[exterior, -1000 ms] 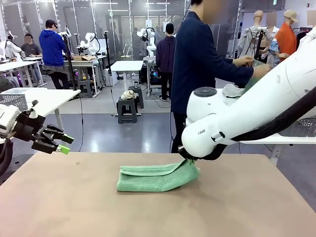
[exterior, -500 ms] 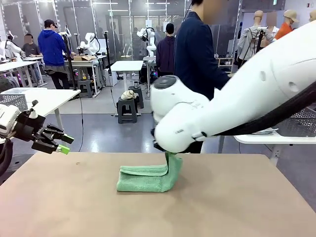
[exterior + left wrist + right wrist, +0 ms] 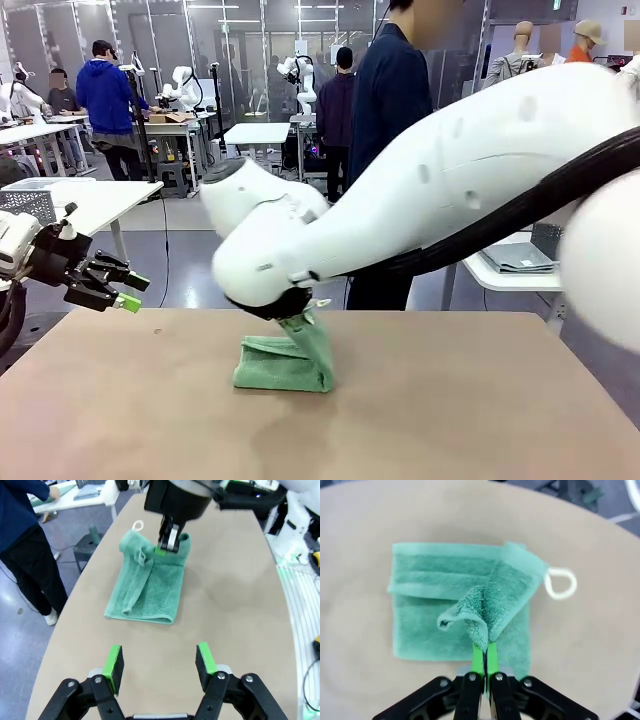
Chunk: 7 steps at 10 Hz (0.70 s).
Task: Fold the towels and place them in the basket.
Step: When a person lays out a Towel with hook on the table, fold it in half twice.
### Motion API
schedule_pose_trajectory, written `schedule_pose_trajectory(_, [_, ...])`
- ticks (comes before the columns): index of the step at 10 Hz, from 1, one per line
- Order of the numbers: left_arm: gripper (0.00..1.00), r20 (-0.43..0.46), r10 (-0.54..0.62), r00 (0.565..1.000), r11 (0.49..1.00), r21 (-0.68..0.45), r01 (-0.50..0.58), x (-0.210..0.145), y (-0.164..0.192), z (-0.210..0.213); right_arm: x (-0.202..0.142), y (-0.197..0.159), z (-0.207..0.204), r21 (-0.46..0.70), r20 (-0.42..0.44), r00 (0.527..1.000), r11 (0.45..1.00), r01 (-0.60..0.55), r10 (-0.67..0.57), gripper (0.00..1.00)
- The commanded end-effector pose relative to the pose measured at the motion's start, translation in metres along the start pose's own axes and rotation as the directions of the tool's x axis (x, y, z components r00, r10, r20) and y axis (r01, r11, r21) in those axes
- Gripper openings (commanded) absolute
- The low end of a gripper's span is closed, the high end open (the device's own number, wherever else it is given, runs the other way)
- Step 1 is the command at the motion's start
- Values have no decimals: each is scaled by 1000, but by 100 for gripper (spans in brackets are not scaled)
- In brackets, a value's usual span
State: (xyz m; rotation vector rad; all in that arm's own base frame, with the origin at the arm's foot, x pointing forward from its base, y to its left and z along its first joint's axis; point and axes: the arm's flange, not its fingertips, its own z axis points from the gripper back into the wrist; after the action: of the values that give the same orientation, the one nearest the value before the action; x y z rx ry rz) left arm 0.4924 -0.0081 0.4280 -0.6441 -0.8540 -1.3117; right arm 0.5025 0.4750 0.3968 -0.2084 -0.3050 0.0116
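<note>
A mint green towel (image 3: pixel 275 365) lies part-folded in the middle of the tan table (image 3: pixel 450 420). My right gripper (image 3: pixel 484 656) is shut on a raised fold of the mint green towel (image 3: pixel 445 610), holding it above the rest; a white loop (image 3: pixel 561 584) sticks out at one corner. The left wrist view looks across at that gripper (image 3: pixel 168 542) pinching the towel (image 3: pixel 150 582). Over the table's left part my left gripper (image 3: pixel 126 291) hangs open with nothing between its fingers (image 3: pixel 114 662). No basket is in view on the tan table.
A person in dark blue (image 3: pixel 390 110) stands at the far side, turned toward a white side table (image 3: pixel 520 275) at the right. Another white table with a mesh crate (image 3: pixel 30 200) stands at the left. Bare tabletop surrounds the towel.
My right arm has swept left across the table, carrying the towel's right end up and over toward the left. The left gripper has stayed still.
</note>
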Motion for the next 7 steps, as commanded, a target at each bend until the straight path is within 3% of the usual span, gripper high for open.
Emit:
schedule_pose_trajectory(1, [74, 3, -2, 1000, 1000, 2, 2, 1, 0, 1, 13, 42, -7, -11, -5, 996, 996, 92, -92, 0])
schedule_pose_trajectory(3, [74, 3, -2, 1000, 1000, 2, 2, 1, 0, 1, 12, 74, -25, -7, 2, 988, 988, 154, -154, 0])
schedule_pose_trajectory(7, [74, 3, -2, 1000, 1000, 2, 2, 1, 0, 1, -3, 102, -57, -18, -21, 989, 989, 149, -150, 0])
